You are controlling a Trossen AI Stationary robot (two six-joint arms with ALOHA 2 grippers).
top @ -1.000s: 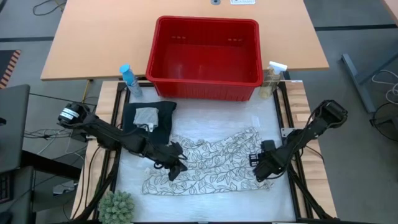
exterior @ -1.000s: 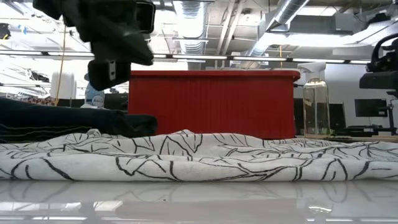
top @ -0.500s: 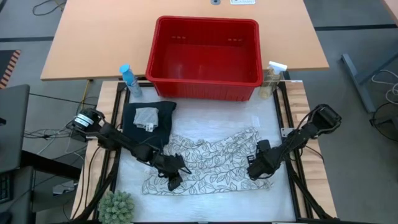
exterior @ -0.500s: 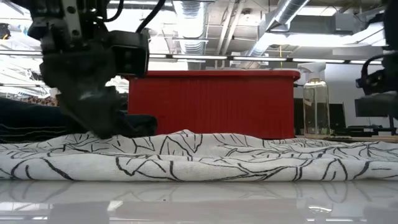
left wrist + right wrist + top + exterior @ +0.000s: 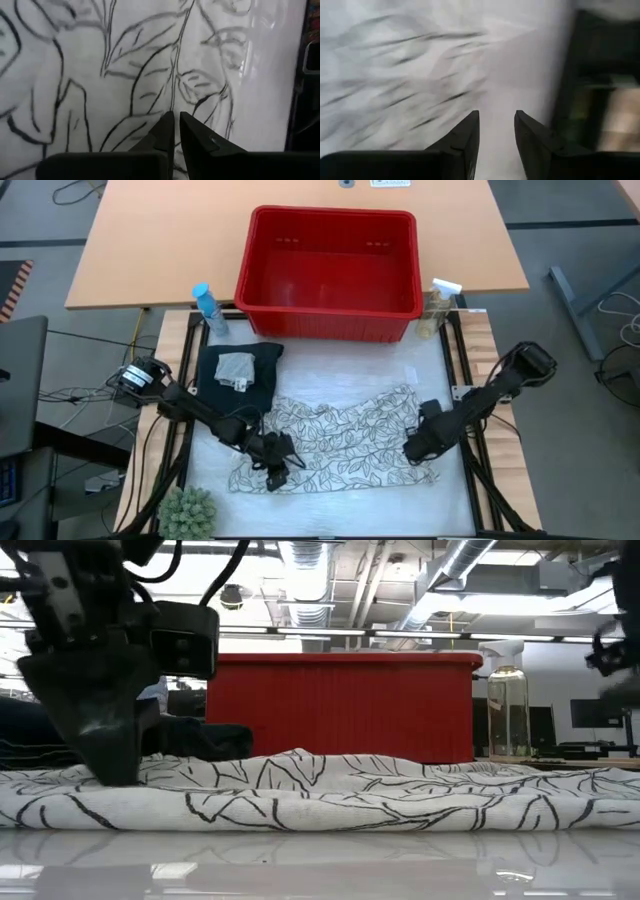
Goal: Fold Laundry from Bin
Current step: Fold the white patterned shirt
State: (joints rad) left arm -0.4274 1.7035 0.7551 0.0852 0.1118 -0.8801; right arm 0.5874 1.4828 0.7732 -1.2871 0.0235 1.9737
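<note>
**A:** Tell me what you are seeing on the table right now.

**B:** The white leaf-print cloth (image 5: 335,442) is lying spread across the middle of the white table top (image 5: 330,510), a bit rumpled. The left gripper (image 5: 277,477) is pressing down on the cloth near its left front corner, and its fingers (image 5: 165,131) are sitting almost together, pinched shut, with only a sliver between the tips.

**A:** Is it gripping any fabric?

**B:** I cannot tell; the tips are lying against the cloth, but no fold is showing between them.

**A:** And the other arm?

**B:** The right gripper (image 5: 413,452) is hovering at the cloth's right edge. Its fingers (image 5: 465,137) are standing apart with a clear gap, and nothing is sitting between them.

**A:** Where is the rest of the laundry?

**B:** The dark trousers (image 5: 240,377) are lying folded at the back left of the table, with the small grey cloth (image 5: 236,369) resting on top of them. The leaf-print cloth is lying just in front of that pile.

**A:** The bin?

**B:** The red bin (image 5: 330,272) is standing behind the table, on the wooden surface (image 5: 150,250). A blue spray bottle (image 5: 206,308) is standing at its left corner and a clear spray bottle (image 5: 438,305) at its right. A small green plant (image 5: 188,512) is sitting at the table's front left corner.
</note>
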